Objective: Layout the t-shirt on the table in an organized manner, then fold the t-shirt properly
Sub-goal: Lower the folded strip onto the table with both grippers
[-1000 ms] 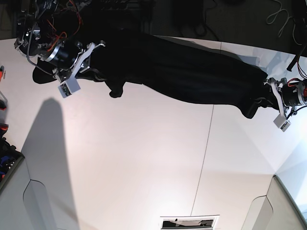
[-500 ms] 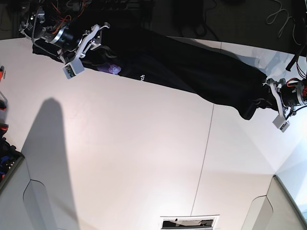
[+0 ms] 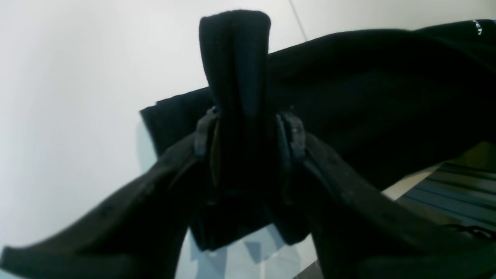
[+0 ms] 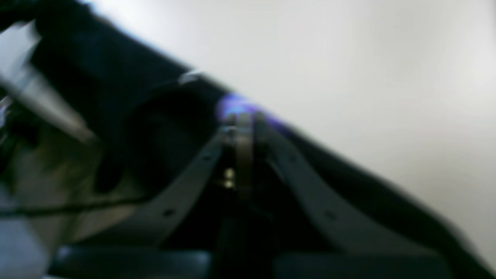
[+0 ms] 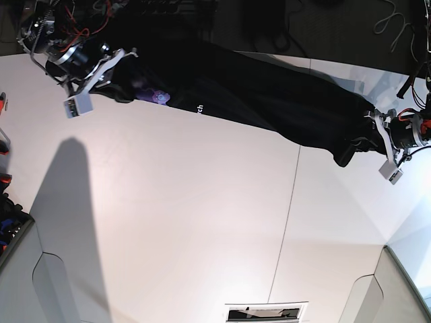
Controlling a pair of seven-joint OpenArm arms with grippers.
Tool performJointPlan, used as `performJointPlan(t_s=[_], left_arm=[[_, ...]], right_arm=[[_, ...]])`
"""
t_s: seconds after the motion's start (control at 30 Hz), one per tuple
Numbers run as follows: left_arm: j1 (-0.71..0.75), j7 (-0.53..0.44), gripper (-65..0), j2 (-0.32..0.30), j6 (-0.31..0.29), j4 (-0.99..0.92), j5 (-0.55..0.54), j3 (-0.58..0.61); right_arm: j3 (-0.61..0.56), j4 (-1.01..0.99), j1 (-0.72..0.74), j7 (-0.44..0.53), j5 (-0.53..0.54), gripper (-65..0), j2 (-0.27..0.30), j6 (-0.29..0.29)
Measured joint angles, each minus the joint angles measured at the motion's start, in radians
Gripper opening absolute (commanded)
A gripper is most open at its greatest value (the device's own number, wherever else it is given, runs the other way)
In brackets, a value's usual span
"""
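The black t-shirt [image 5: 269, 101] hangs stretched in a long band across the far part of the white table [image 5: 202, 222]. Small white lettering [image 5: 199, 108] and a purple patch [image 5: 159, 96] show near its left end. My right gripper [image 5: 118, 67], at the left of the base view, is shut on the shirt's left end; its wrist view is blurred, with the jaws [image 4: 242, 124] together on black cloth [image 4: 116, 77]. My left gripper [image 5: 363, 138] is part open on the right end and pinches a thick fold [image 3: 234, 58] between its jaws [image 3: 246, 128].
A thin dark seam [image 5: 289, 202] runs across the table. A dark bin [image 5: 10, 225] and red items [image 5: 3, 108] sit at the left edge. Cables lie beyond the far edge. Grey panels stand at both near corners, and a vent-like slot [image 5: 266, 312] sits at the bottom.
My right gripper has moved the shirt's left end left and farther back, so the shirt is tauter and the lettering shows. My left gripper has stayed almost still.
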Motion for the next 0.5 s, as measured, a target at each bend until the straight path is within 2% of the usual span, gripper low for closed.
performJointPlan(t_s=[0.1,0.27,0.37,0.5], left_arm=[[0.000,0.001,-40.6,0.005,0.000,0.000,0.000,0.000],[0.000,-0.003,-40.6,0.005,0.000,0.000,0.001,0.000],[0.000,-0.014,-40.6,0.005,0.000,0.000,0.001,0.000],[0.000,-0.015,-40.6,0.008,0.000,0.000,0.000,0.000]], right_arm=[[0.089,0.000,0.022,0.000,0.002,-65.0,0.002,0.000],[0.178,0.002,-0.010,-0.117,0.100,-65.0,0.002,0.005],[0.163,0.002,-0.076,-0.119,0.142,-65.0,0.001,0.034],[0.085,-0.039,-0.119,-0.073,0.076,-65.0,0.002,0.038]])
